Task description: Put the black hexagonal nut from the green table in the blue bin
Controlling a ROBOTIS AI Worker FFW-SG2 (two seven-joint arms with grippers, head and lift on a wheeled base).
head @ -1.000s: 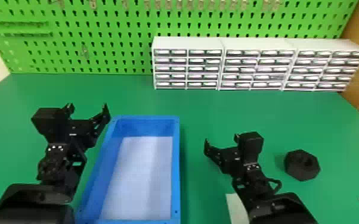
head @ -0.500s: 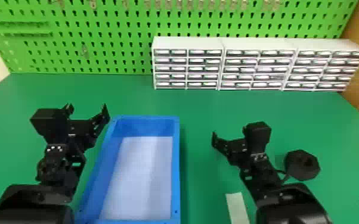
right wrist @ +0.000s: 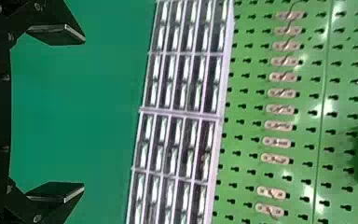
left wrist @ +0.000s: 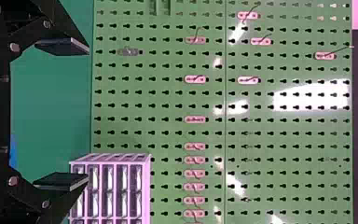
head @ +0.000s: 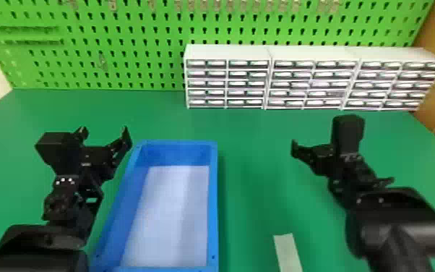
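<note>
Head view looks forward and down; both wrist views share its pegboard (head: pixel 119 45).

Bin (head: pixel 213 202): blue, rectangular, open-topped, pale inner floor exposed; stands upright on the green table (head: pixel 253 134), long sides running front to back.

Table (head: pixel 256 173): beneath the left gripper (head: pixel 104 132) and the right gripper (head: pixel 314 150)
Bin (head: pixel 214 202): on the table, just right of the left gripper, well left of the right gripper
Strip (head: pixel 287 253): on the table, before the right gripper and slightly to its left
Drawer units (head: pixel 227 51): on the table in a row, behind the right gripper, extending to both its sides
Pegboard (head: pixel 119 74): behind both grippers and the drawer units
</note>
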